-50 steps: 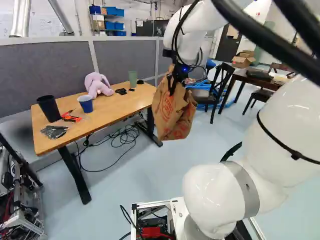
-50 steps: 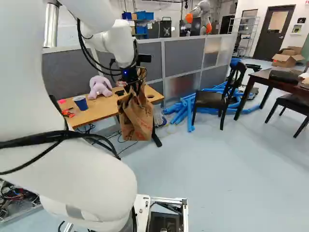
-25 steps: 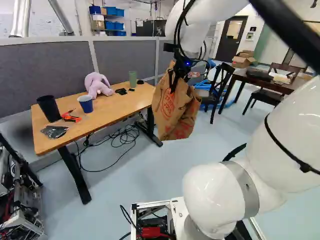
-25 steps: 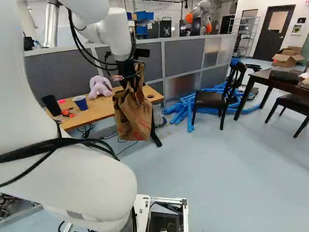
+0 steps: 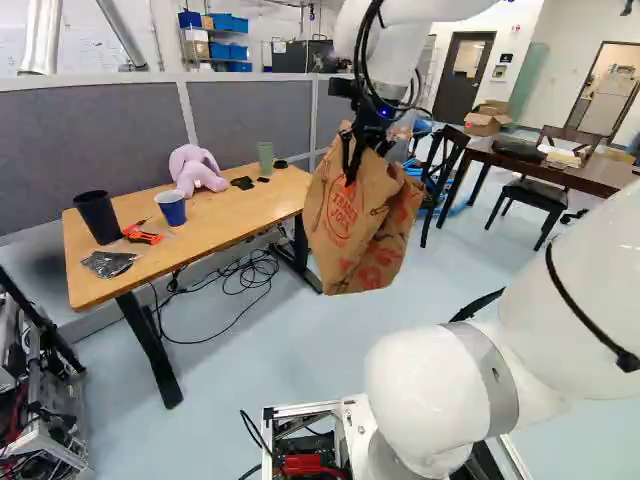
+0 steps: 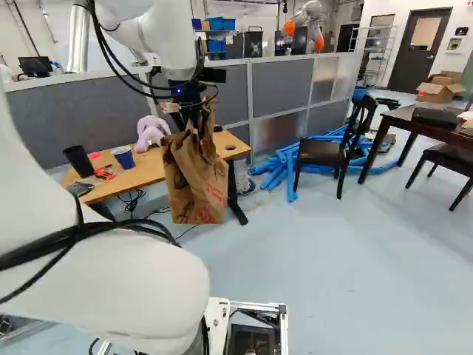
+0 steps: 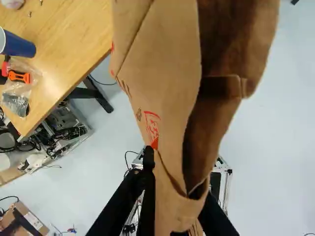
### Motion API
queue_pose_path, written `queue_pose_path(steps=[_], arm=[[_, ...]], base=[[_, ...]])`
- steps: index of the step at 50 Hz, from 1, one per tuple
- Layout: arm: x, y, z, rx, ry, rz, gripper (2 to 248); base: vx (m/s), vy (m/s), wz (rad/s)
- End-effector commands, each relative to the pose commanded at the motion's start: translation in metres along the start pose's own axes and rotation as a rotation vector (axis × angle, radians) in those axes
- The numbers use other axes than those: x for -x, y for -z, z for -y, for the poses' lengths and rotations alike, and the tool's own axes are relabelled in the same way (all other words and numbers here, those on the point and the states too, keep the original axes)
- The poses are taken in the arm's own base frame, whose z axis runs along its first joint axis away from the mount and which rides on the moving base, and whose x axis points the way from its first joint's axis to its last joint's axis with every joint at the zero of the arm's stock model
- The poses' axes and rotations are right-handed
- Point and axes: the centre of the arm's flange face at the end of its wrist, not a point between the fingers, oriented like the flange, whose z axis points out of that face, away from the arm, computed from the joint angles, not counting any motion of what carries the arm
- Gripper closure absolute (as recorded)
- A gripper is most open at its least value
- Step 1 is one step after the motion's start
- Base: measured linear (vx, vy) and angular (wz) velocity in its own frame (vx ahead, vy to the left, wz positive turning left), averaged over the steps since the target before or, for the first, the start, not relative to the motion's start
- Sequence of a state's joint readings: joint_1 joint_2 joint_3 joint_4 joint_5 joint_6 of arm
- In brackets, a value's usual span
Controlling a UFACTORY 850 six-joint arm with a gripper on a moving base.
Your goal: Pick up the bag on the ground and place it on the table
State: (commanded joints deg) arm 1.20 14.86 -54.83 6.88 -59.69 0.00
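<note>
The white arm [image 5: 560,290] carries the load out in front of the base; the step in hand looks to be the carry, with pickup done and placing yet to do. The bench [image 5: 228,212] lies to the left of the tool and beyond it. The paper bag [image 5: 355,225] hangs below the tool, off the floor [image 5: 270,350] and beside the bench's right end, its base lower than the bench top. The tool [image 7: 178,179] has the bag's paper pinched between its two fingers near the mouth, which gapes a little.

The next move calls for height first, enough for the bag's base to clear the edge, then a swing to the left over the top. Go gently, as thin paper held at the rim will probably sway, and might fold or tear if it catches the edge.

Left of the tool, on the bench, the pink plush toy [image 5: 197,168] sits toward the back, with the green cup [image 5: 265,158] closer to the tool. Farther left are the black cup [image 5: 97,217] and the blue cup [image 5: 172,208]; the bag could tip either. The bare wood between the blue cup and the bench's right end seems the best spot. Let go only once the base bears the weight.
</note>
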Motion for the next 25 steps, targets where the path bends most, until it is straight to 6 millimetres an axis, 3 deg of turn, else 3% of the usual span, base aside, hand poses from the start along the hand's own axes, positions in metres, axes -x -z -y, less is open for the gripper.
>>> queue_pose_path(steps=[25], arm=[[0.015,0.038,0.003,-0.005,0.009,-0.027,232]], base=[[0.0,0.0,0.0]])
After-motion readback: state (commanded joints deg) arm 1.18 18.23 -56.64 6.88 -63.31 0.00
